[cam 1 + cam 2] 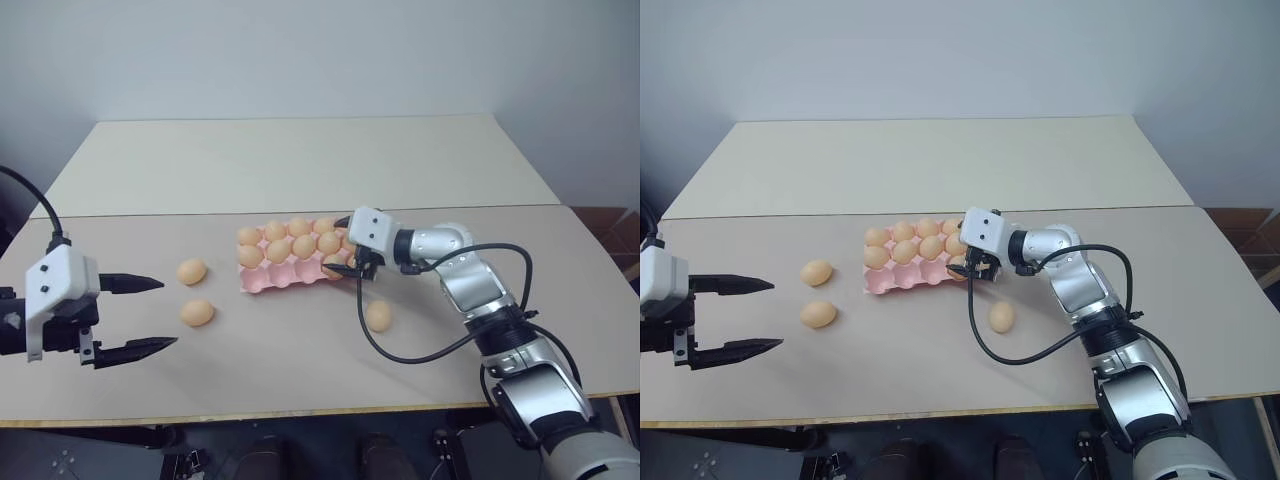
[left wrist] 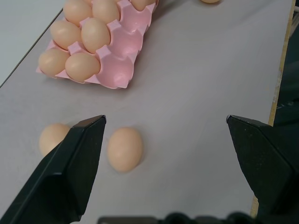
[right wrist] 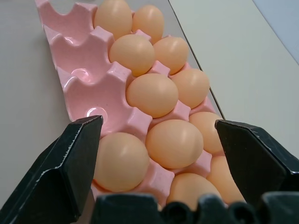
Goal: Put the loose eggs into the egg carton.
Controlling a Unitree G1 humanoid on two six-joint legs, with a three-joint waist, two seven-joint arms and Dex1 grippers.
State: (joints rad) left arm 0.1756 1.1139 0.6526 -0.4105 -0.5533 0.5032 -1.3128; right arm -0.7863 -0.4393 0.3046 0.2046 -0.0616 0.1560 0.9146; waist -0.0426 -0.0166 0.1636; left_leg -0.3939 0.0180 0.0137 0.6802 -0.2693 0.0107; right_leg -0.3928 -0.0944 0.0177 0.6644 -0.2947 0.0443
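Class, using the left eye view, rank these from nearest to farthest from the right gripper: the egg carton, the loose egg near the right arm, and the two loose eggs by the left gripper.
1. egg carton, under the right gripper.
2. Loose egg near the right arm, just toward the table's front edge.
3. Two loose eggs beyond the carton's left end; too close to rank.

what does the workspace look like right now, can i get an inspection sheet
surface: pale tabletop, two boards meeting at a seam.
job's things: pink egg carton mid-table, back and middle rows filled, near row holding two eggs by the right claw, other near cups empty; three loose eggs on the table, two to the carton's left, one to its right.
clutter: nothing seen.
grippers: left claw open, off the table's left part, holding nothing; right claw open over the carton's right end, astride a near-row egg.
cables: black cable looping from the right wrist.
surroundings: plain light wall.
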